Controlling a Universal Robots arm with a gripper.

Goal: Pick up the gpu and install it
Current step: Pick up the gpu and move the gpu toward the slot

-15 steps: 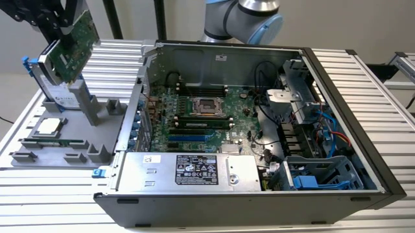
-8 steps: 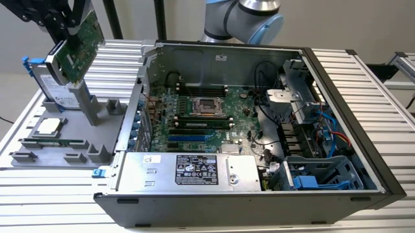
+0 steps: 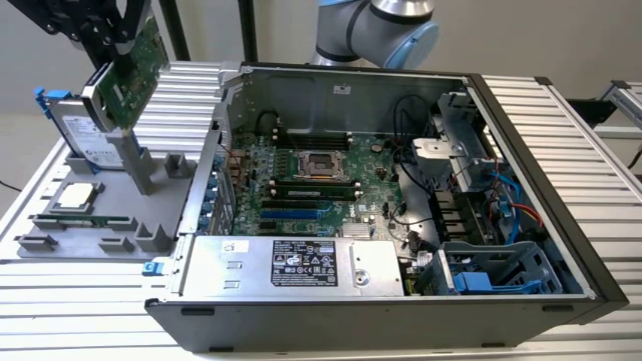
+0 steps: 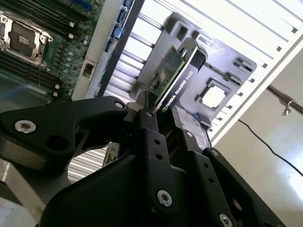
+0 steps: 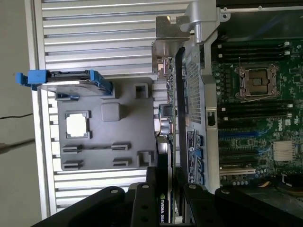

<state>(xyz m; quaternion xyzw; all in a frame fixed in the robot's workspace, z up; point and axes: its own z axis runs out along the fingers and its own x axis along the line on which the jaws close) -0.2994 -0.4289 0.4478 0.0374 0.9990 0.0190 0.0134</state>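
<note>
The gpu (image 3: 138, 79) is a green circuit-board card hanging tilted in the air above the grey parts holder (image 3: 105, 188) on the exterior view's left. My black gripper (image 3: 119, 47) is shut on its upper edge. In the second wrist view the gripper (image 4: 163, 111) clamps the gpu (image 4: 173, 75), green board on one face and black shroud on the other. The first wrist view looks along the gpu (image 5: 163, 123) edge-on, its silver end bracket (image 5: 164, 32) farthest from the gripper (image 5: 165, 191). The gpu hangs over the strip between the holder and the open computer case (image 3: 522, 135).
On the grey holder stand a silver hard drive with blue rails (image 3: 86, 131), a processor chip (image 3: 78, 197) and a narrow memory stick (image 3: 80, 222). Inside the case lie the motherboard (image 3: 311, 180), a power supply (image 3: 291, 263) and cables with drive cages (image 3: 482, 210). Ribbed aluminium table (image 3: 561, 128) surrounds it.
</note>
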